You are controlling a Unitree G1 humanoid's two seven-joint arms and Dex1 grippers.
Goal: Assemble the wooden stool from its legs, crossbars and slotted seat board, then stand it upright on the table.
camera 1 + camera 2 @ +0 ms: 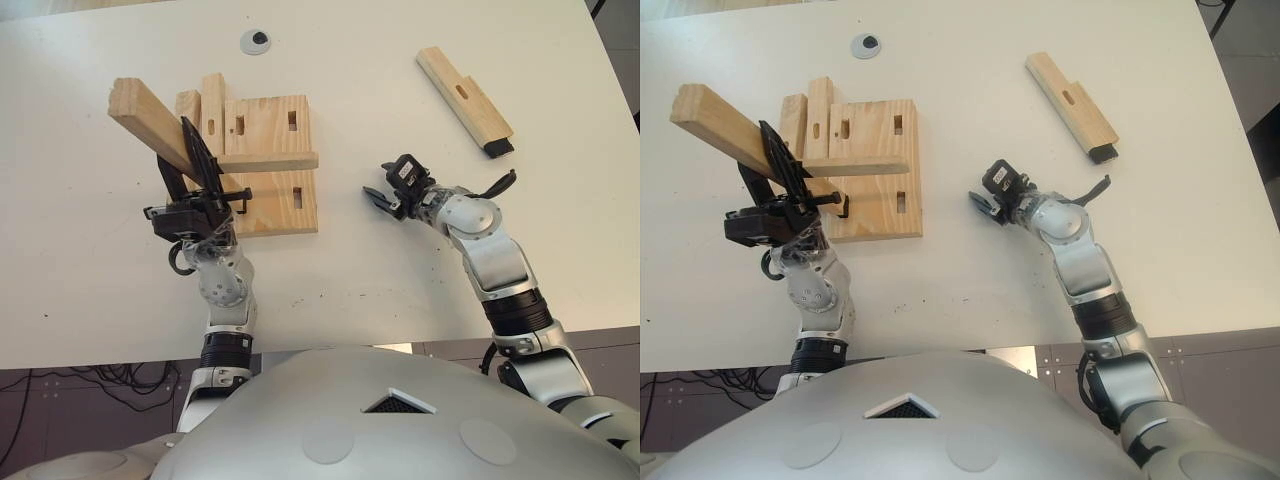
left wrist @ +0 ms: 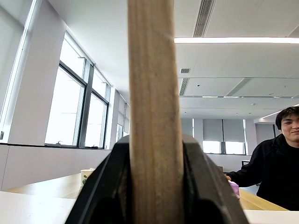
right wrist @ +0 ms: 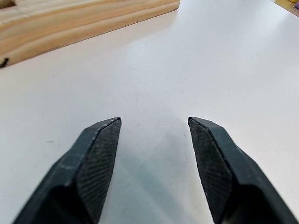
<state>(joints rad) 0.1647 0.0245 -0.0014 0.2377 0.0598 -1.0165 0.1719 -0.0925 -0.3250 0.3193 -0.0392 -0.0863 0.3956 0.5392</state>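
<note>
The left tool (image 1: pixel 188 158) is clamped on a long pale wooden bar (image 1: pixel 150 122), which it holds upright on the seat board, its free end pointing up. In the left wrist view the bar runs straight up between the two dark fingers (image 2: pixel 100 186).

Beneath and beside it, left of the tabletop's middle, the square pale wooden seat board (image 1: pixel 285 205) lies flat with its rectangular slots showing. A thin wooden crossbar (image 1: pixel 270 161) juts out from the held bar, above the board. Two short wooden pieces (image 1: pixel 212 100) sit against the board's far left side.

The right tool (image 3: pixel 154 135) hangs low over bare tabletop just beside the board's right edge, its ribbed pads (image 3: pixel 96 163) spread apart and holding nothing.

A slotted wooden leg with a black end (image 1: pixel 465 102) lies apart near the far right corner. A small grey round disc (image 1: pixel 256 41) sits by the far edge.
</note>
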